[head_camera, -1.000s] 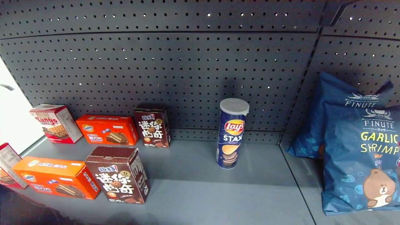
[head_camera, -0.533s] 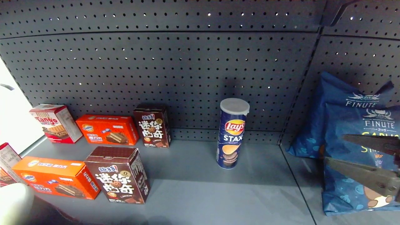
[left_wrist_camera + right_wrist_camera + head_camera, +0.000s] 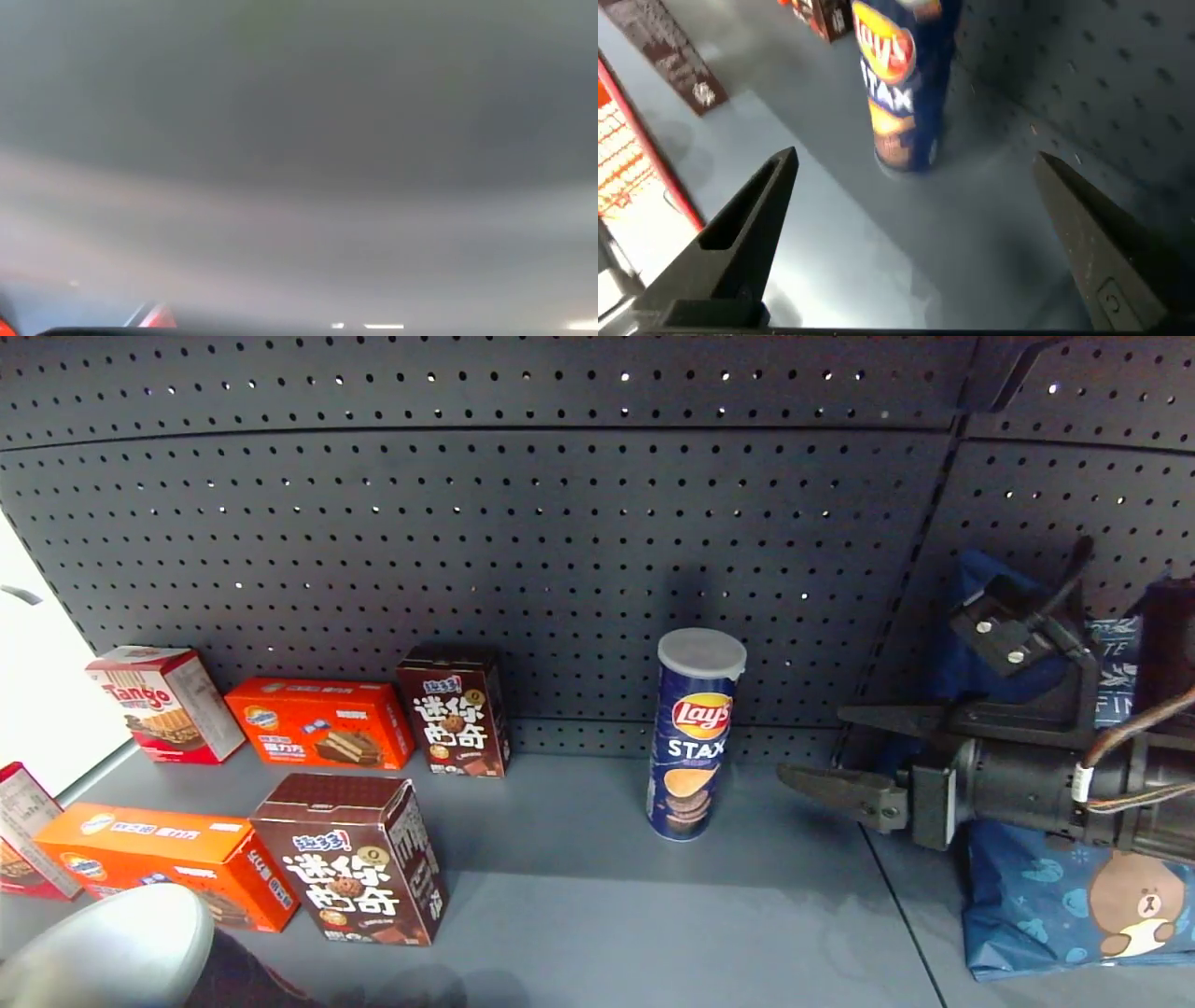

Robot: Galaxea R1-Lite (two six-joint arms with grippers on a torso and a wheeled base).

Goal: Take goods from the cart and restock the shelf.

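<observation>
We see a blue chip can [image 3: 695, 737], pale lid on, upright mid-shelf [image 3: 597, 915]; snack boxes [image 3: 350, 859] at its nine o'clock.

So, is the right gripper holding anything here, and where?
Nothing: the right gripper is open, jaws empty, beside the upright blue cylindrical chip can.

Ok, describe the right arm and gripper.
The right gripper has two dark grey, tapering, pointed fingers on a black cylindrical wrist. A black bracket with silver screws sits on top; orange and white cables run along it.
</observation>
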